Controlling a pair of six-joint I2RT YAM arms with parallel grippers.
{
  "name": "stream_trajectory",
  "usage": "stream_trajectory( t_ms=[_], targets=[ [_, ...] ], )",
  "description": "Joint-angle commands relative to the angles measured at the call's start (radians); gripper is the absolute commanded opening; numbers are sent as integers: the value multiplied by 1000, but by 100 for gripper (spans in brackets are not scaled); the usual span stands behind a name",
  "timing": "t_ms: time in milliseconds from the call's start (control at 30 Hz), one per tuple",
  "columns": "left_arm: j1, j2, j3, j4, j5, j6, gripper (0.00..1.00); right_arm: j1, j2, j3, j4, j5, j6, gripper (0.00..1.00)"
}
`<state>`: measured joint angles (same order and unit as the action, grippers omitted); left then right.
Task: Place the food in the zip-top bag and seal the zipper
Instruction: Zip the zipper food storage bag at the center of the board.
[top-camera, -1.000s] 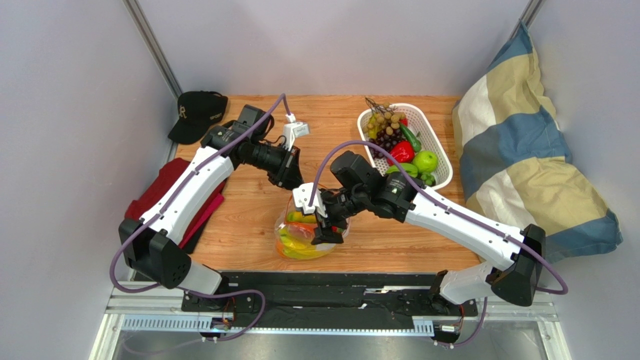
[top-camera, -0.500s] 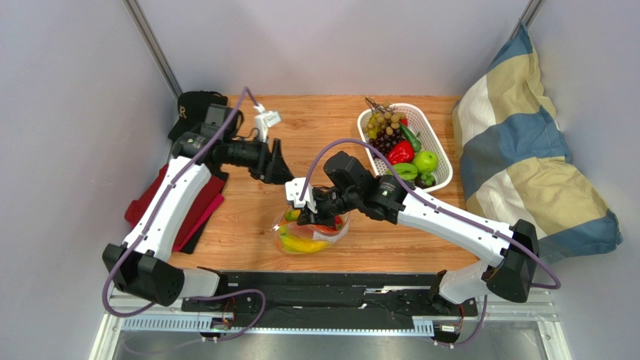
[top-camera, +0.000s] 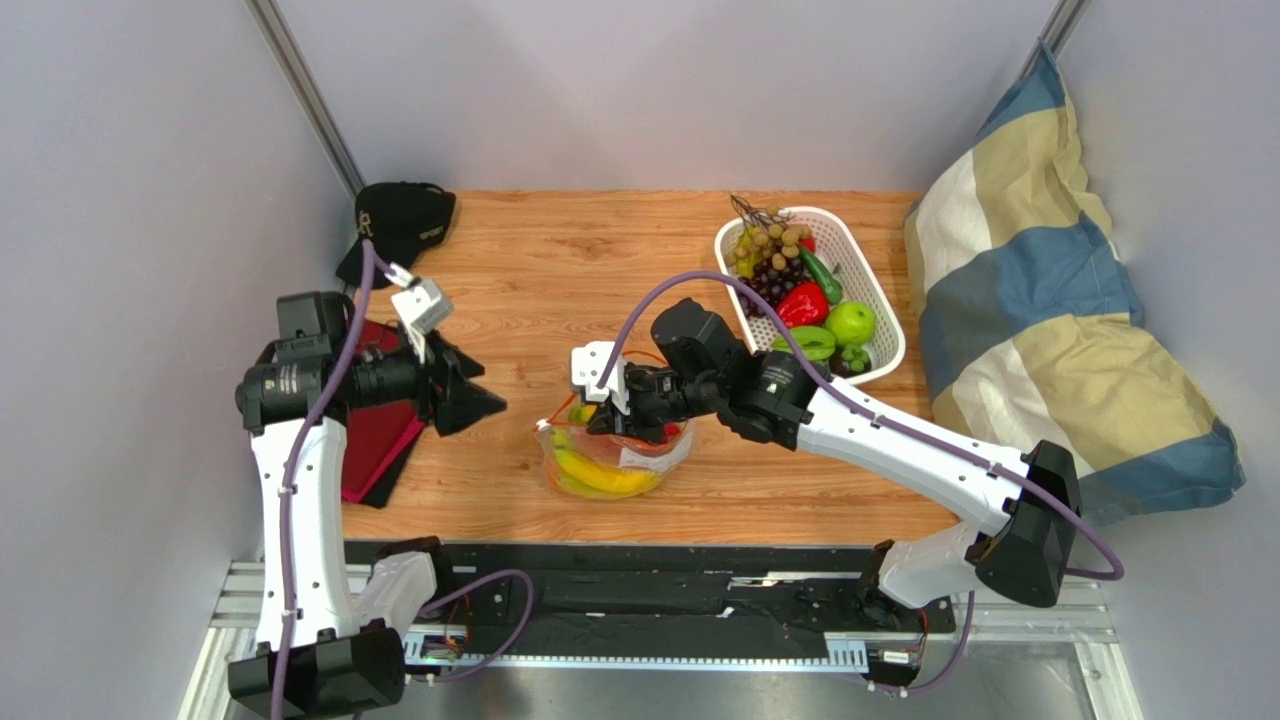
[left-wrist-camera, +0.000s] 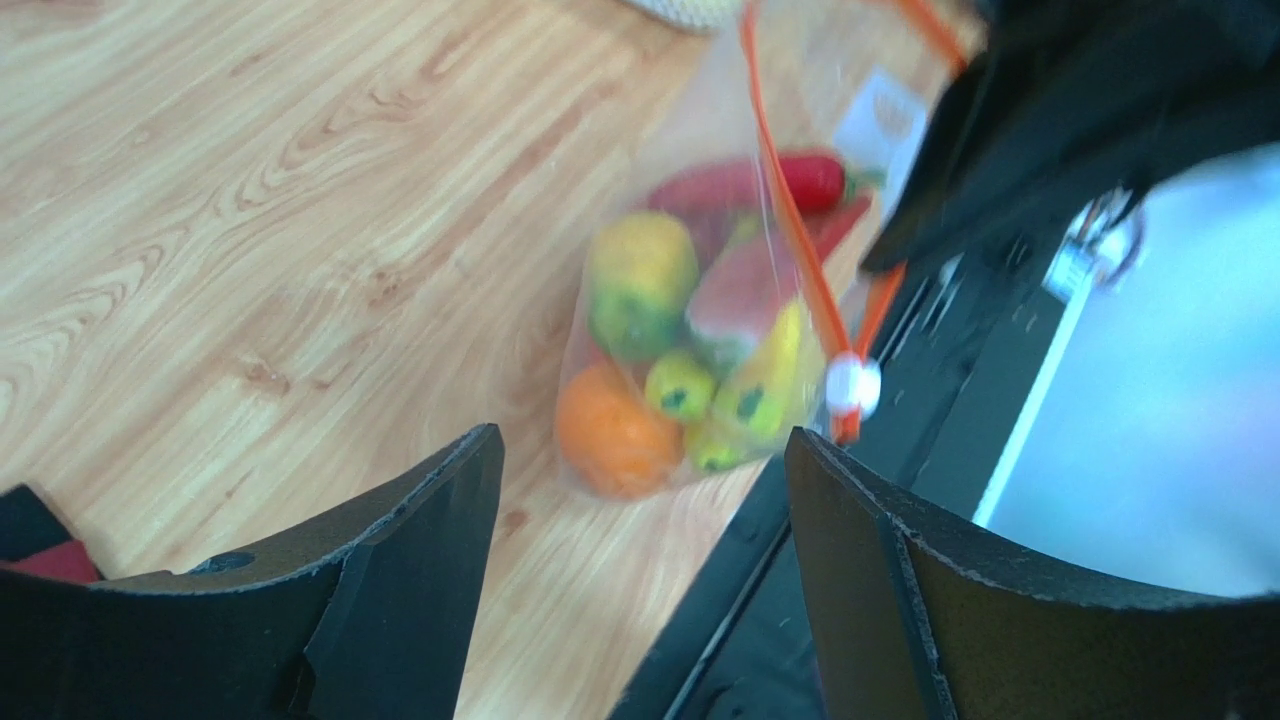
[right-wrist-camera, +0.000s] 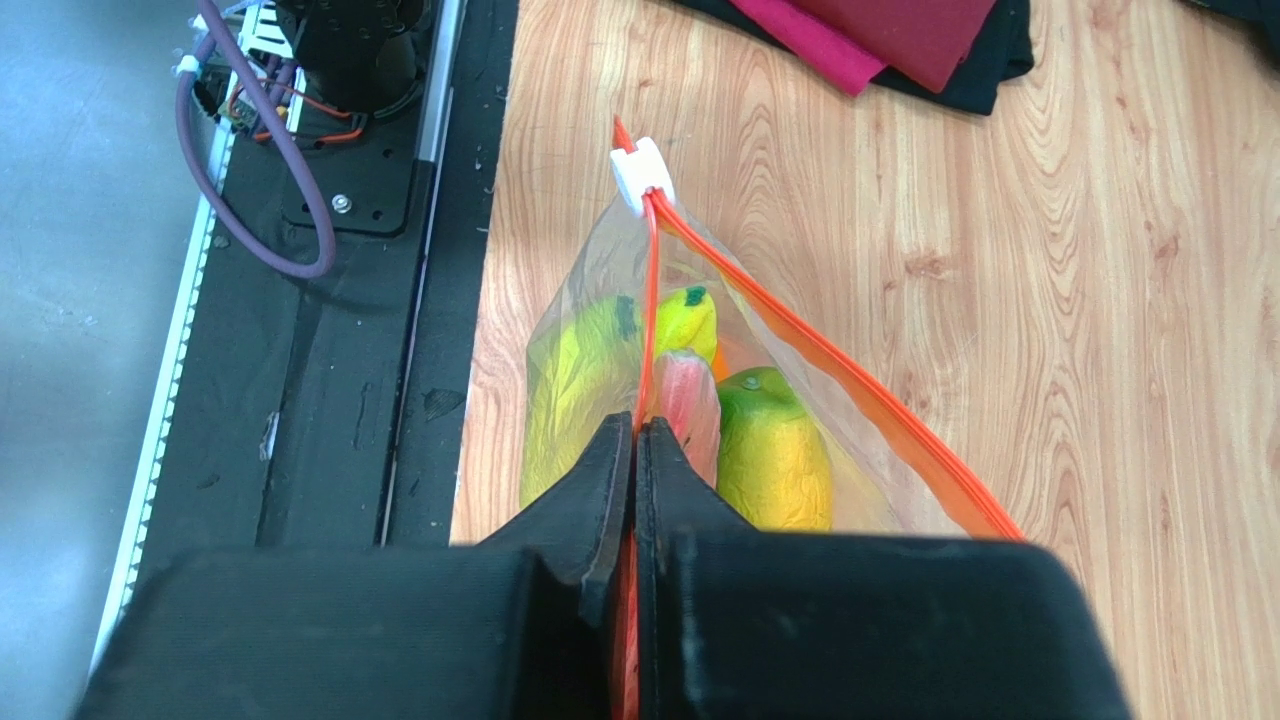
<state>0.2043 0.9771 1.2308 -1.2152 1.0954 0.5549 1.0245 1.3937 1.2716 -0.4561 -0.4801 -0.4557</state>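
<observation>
The clear zip-top bag (top-camera: 609, 462) lies near the table's front edge. It holds the food: yellow bananas (right-wrist-camera: 579, 393), a yellow-green fruit (right-wrist-camera: 769, 450), a pink piece (right-wrist-camera: 688, 398) and an orange (left-wrist-camera: 613, 438). My right gripper (right-wrist-camera: 634, 438) is shut on the zipper (right-wrist-camera: 652, 300), the orange-red strip. The white slider (right-wrist-camera: 639, 165) sits at the strip's far end. From the slider a second orange edge (right-wrist-camera: 842, 383) runs off to the right. My left gripper (top-camera: 478, 399) stands open and holds nothing, to the left of the bag and apart from it.
A white lattice basket (top-camera: 890, 318) with grapes, a red pepper and green fruit stands at the back right. A black cap (top-camera: 398, 218) lies at the back left. Red and black cloths (top-camera: 376, 450) lie under the left arm. A striped pillow (top-camera: 1052, 300) fills the right side.
My left gripper opened and drew back to the left, away from the bag. My right gripper shut on the zipper strip, and the bag shifted slightly left.
</observation>
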Motion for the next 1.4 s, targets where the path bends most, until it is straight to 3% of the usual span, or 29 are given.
stream_trajectory(
  t_ms=[0,233,300,467,533,600,700,733,967,1100,1233,1333,1367],
  targets=[
    [15,-89,-138,-190,73,500,77,0,7,49,82,6,31,0],
    [14,-183,-321,25,185,499,72,-4,16,58,93,-6,35,0],
    [10,-180,-350,32,254,534,72,-6,18,60,91,-6,37,0],
    [-39,-187,-401,62,264,580,64,-14,21,66,91,-8,52,0],
    [-57,-216,-435,211,259,487,61,-18,19,68,94,-15,55,0],
    [-71,-253,-479,362,235,270,59,-18,21,69,94,-20,57,0],
    [-129,-296,-537,595,163,63,59,-20,22,72,94,-26,55,0],
    [-164,-302,-548,676,146,28,60,-21,24,77,94,-25,55,0],
    [-247,-282,-577,850,78,-137,52,-27,21,75,93,-35,49,0],
    [-255,-258,-574,922,84,-207,39,-34,21,78,93,-38,46,0],
    [-258,-241,-557,870,89,-173,0,-40,21,81,93,-26,51,0],
    [-258,-241,-547,865,96,-173,0,-44,19,98,62,-11,48,2],
    [-258,-239,-544,867,101,-176,0,-47,16,106,48,-6,51,12]
  ],
)
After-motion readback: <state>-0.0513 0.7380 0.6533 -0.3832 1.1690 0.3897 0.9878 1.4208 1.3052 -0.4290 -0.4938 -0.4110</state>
